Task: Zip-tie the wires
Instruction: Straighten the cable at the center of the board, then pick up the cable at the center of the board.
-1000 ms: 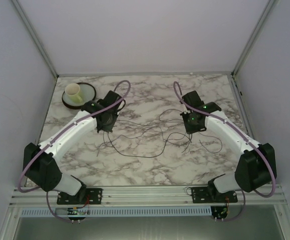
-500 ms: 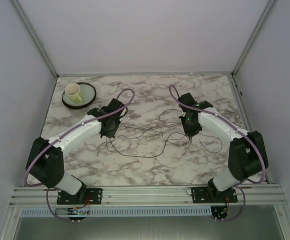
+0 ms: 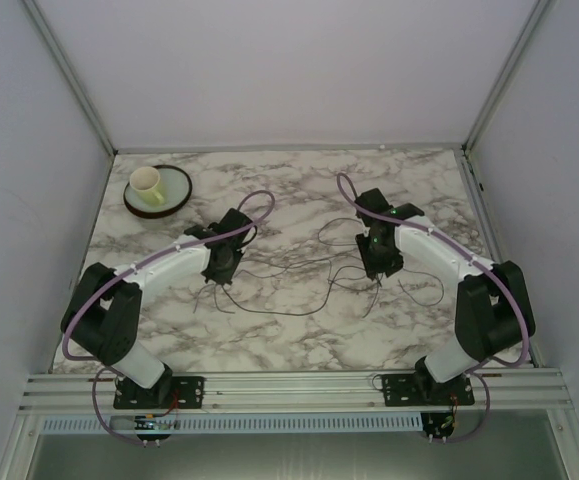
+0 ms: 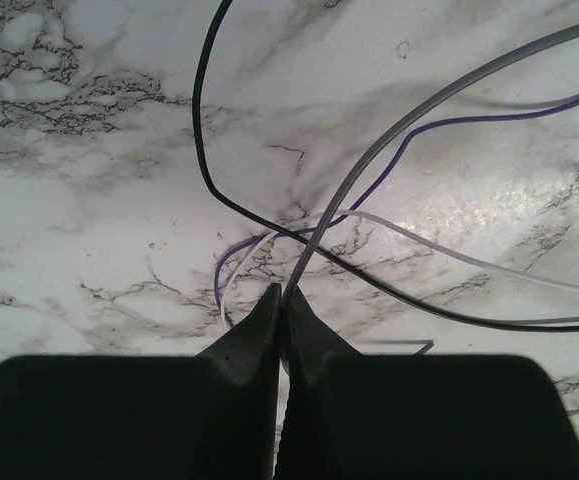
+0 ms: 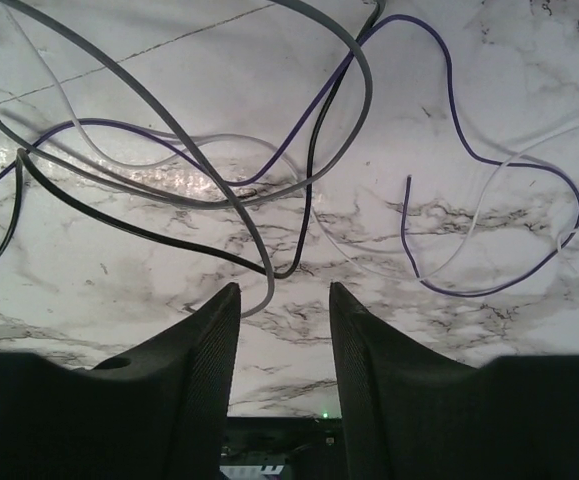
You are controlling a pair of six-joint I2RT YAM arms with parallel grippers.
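Observation:
The wires (image 3: pixel 304 262) lie in loose dark loops on the marble table between my two grippers. My left gripper (image 3: pixel 219 276) is at their left end. In the left wrist view the left gripper (image 4: pixel 284 292) is shut, and a grey wire (image 4: pixel 389 140) runs straight into its tips; black (image 4: pixel 201 150) and purple strands curve just beyond. My right gripper (image 3: pixel 379 272) hangs over the right end of the wires. In the right wrist view the right gripper (image 5: pixel 284 292) is open with a curled grey wire end (image 5: pixel 267 285) between its jaws, beside its left finger.
A pale cup (image 3: pixel 147 183) stands on a round plate (image 3: pixel 176 192) at the table's back left corner. Metal frame posts and plain walls enclose the table on three sides. A rail with both arm bases runs along the near edge.
My right gripper has opened and let go of the wires. The left arm has come down toward the table. The right arm folded in slightly.

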